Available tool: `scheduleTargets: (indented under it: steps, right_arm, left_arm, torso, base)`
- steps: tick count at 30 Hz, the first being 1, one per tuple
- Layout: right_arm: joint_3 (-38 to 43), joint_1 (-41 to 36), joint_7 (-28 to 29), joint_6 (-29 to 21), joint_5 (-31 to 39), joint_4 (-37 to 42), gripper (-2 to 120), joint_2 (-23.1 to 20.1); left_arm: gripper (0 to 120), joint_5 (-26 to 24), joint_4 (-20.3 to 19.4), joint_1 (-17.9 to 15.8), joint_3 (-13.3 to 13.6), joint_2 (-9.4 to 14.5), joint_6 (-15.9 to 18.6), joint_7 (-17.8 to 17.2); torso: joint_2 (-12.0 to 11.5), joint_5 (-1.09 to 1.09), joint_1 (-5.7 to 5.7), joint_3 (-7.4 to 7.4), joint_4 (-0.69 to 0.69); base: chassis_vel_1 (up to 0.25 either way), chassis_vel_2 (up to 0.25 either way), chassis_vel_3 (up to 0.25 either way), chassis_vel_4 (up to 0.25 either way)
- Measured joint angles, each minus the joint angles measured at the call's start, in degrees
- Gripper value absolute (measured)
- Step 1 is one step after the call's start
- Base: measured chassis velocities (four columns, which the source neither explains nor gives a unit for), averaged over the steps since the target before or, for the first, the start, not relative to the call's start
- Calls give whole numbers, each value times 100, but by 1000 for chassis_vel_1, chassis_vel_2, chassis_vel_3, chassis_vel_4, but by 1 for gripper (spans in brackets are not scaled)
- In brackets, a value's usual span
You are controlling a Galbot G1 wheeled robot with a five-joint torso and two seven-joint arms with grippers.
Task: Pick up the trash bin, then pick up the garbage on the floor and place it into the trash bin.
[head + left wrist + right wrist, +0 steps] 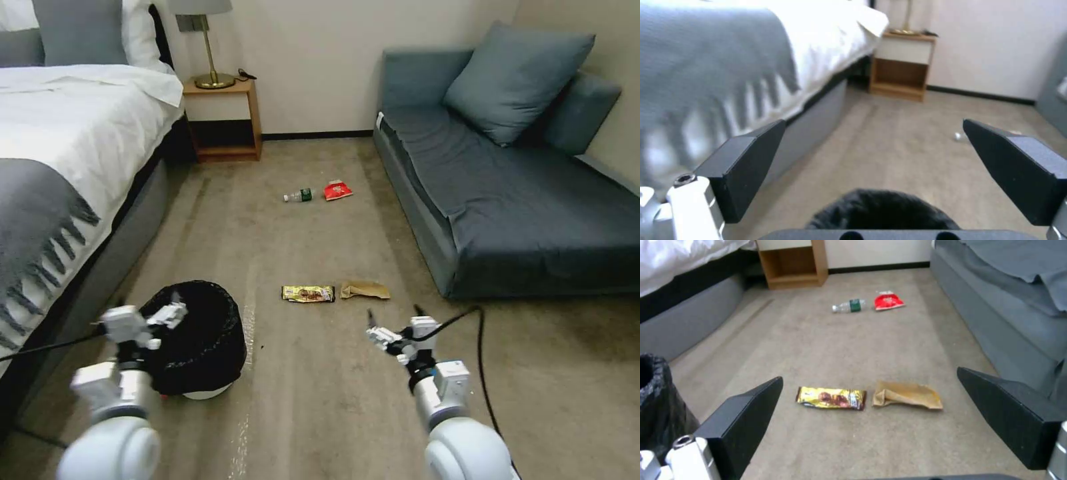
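**Booth:** Head view first, so where does everything sit?

**Me:** My left gripper (175, 312) hangs over the near rim of the trash bin (200, 333), fingers spread wide and empty. The bin stands on the carpet just beside the bed (67, 133), nothing lifted yet. My right gripper (377, 335) hovers well above bare carpet, also released, just short of the gold-brown snack wrapper (308, 293) and the tan paper bag (365, 290).

**Booth:** What does the bin look like?

**Me:** Small, round, white at the base, swallowed by a crinkly black liner that puffs over the rim.

**Booth:** How will it handle?

**Me:** Light, I'd judge, with a stiff wall under a slick, loose bag. I'd pinch the rim itself, plastic wall between my pads; film alone could slide or tear.

**Booth:** And the litter?

**Me:** Wrapper and bag lie side by side, nearly touching. Farther off, toward the nightstand (223, 120), a clear green-labelled bottle (299, 195) lies on its side just beside a red snack packet (337, 191). Wrapper and packet look flat, glossy and slippery, so an edge is the place. The bag is soft and crumpled, easy to grip at a fold. The bottle may roll, so I'd take it across its middle.
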Motion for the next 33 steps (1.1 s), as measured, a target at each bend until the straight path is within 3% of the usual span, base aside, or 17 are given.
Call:
scheduleTargets:
  steps: [1, 4, 11, 18, 21, 22, 24, 26, 33]
  right_arm:
    - [0, 0, 0, 0, 0, 0, 100, 0]
    - [-16, -15, 12, 33, -11, -4, 100, -12]
    - [69, -13, 18, 105, -24, -29, 100, -24]
    - [143, -34, 32, 236, -36, -104, 100, -44]
    - [191, -44, 33, 289, -48, -135, 100, -45]
    - [191, -44, 33, 289, -48, -135, 100, -45]
    - [243, -61, 7, 308, -78, -136, 100, -31]
    - [279, -75, -21, 310, -96, -136, 100, -15]
    - [397, -78, -54, 310, -104, -151, 100, 6]
  left_arm:
    - [99, 0, 0, 0, 0, 0, 0, 0]
    - [98, -436, -233, 112, -369, 231, 123, -293]
    - [97, -623, -88, 139, -441, 307, 162, -389]
    - [98, -1171, 221, 37, -562, 511, 378, -541]
    - [100, -2141, 407, -117, -630, 673, 800, -828]
    - [100, -2141, 407, -117, -630, 673, 800, -828]
    - [100, -2963, 614, -266, -648, 723, 1224, -1227]
    - [100, -3415, 812, -391, -623, 706, 1503, -1551]
    - [100, -4071, 1220, -692, -429, 573, 1971, -2014]
  torso:
    - [0, 0, 0, 0, 0]
    - [0, 3, 0, 0, -1]
    - [0, 0, 0, 0, -1]
    - [0, 0, 0, 0, -1]
    - [0, 0, 0, 0, -1]
    - [0, 0, 0, 0, -1]
    - [0, 0, 0, 1, -1]
    - [0, 1, 0, 0, -1]
    - [0, 0, 0, 0, -1]
  base:
    - [0, 0, 0, 0]
    - [0, 0, 0, 0]
    - [0, 0, 0, 0]
    - [0, 0, 0, 0]
    - [0, 0, 0, 0]
    - [0, 0, 0, 0]
    - [0, 0, 0, 0]
    - [0, 0, 0, 0]
    - [0, 0, 0, 0]
